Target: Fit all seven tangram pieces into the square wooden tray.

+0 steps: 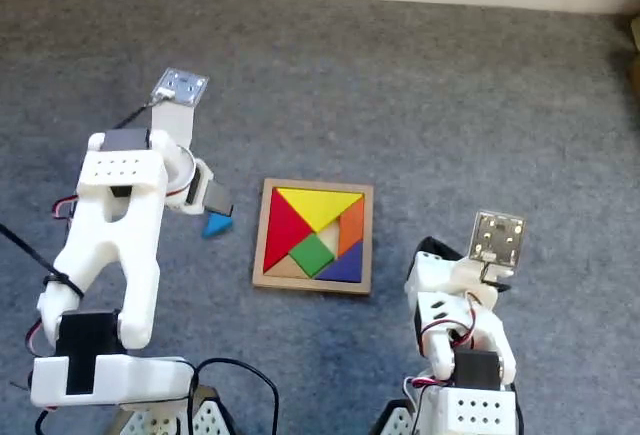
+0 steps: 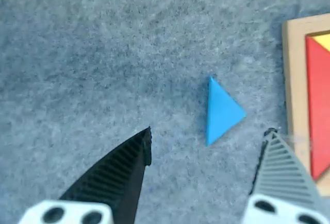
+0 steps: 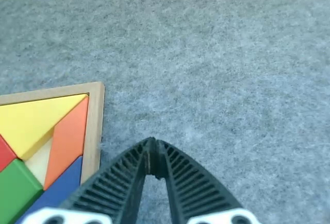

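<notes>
Hovering over the grey carpet, your left gripper has its jaws spread wide, with the small light-blue triangle piece lying flat just beyond the two fingertips. That triangle sits on the carpet just left of the square wooden tray, apart from its rim. Inside the tray you have a large yellow triangle along the far side, a large red triangle on the left, a green square in the middle, an orange parallelogram on the right and a dark blue triangle at the near right corner. Bare wood shows at the near left corner and beside the green square. Your right gripper is over the carpet right of the tray, its jaws pressed together on nothing.
</notes>
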{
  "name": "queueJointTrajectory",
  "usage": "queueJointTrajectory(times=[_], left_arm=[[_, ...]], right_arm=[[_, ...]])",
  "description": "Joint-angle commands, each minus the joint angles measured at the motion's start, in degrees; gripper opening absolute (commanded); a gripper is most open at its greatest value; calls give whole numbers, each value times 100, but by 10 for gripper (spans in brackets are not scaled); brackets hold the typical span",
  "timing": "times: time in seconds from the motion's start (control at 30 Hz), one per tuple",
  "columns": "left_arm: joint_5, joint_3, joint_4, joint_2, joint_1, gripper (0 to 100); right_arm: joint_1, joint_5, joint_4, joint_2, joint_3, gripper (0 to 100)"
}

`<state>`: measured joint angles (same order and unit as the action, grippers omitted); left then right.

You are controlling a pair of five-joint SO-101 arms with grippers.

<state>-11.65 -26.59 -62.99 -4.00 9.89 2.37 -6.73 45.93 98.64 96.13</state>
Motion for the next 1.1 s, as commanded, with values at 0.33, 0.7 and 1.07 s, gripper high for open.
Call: queueJointTrajectory(times=[0.33, 0.7, 1.07], left_arm=[[-185, 1367, -18, 2035, -40, 283], [-202, 1710, -396, 2378, -365, 250], [-149, 1701, -396, 2378, -470, 218]], right_arm=[[-57, -18, 13, -84, 848, 4], [-57, -18, 13, -84, 848, 4], [-57, -18, 13, -84, 848, 4]])
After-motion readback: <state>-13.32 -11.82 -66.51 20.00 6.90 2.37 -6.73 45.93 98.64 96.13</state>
